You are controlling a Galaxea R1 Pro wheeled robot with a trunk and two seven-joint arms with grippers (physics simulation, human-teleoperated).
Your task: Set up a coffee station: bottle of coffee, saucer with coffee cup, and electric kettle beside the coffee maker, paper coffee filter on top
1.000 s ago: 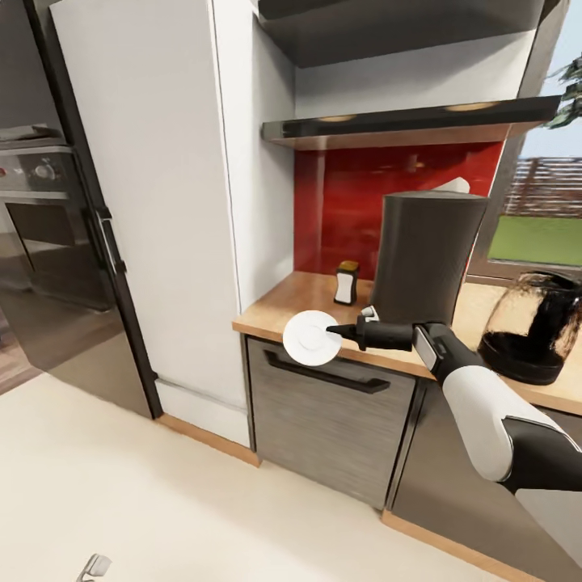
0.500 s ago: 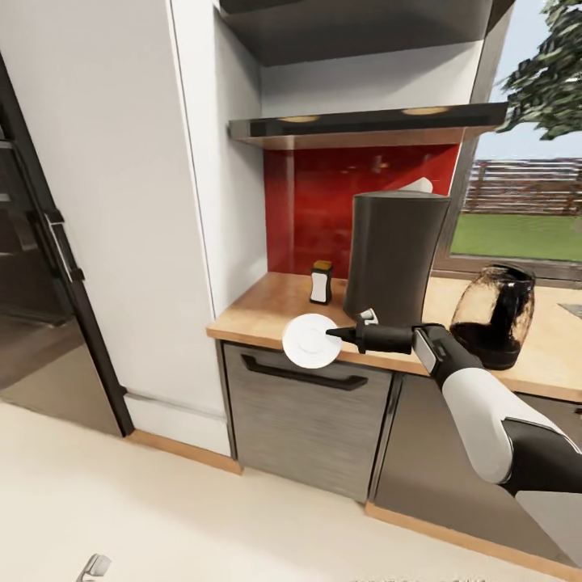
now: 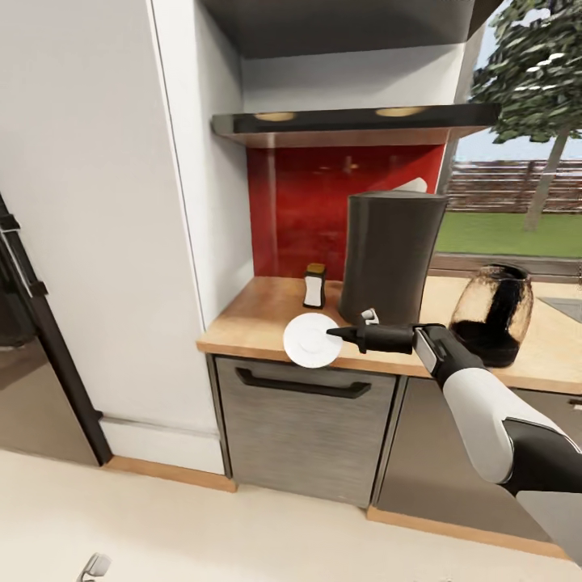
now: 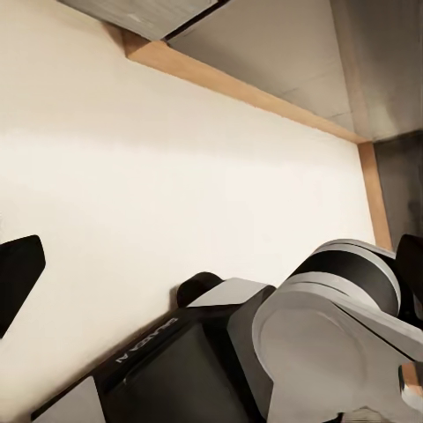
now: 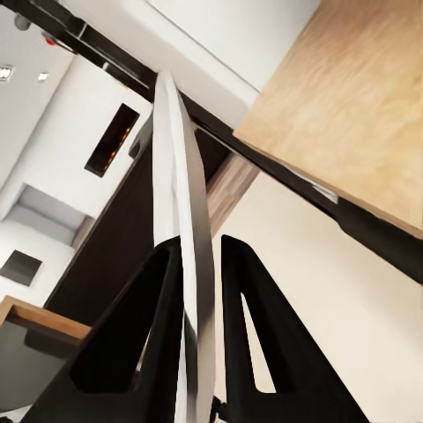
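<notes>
Over the countertop (image 3: 259, 311) edge, right claw (image 3: 333, 331) pinches the saucer (image 3: 312, 339) rim (held on edge)

head: faces countertop (image 3: 267, 311) | right wrist: close, shares its edge | left wrist: floorward

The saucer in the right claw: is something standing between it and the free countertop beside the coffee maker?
Nothing visible does. The right claw holds the saucer at the countertop's front edge; bare wood lies behind it. The bottle stands further back, left of the coffee maker.
</notes>
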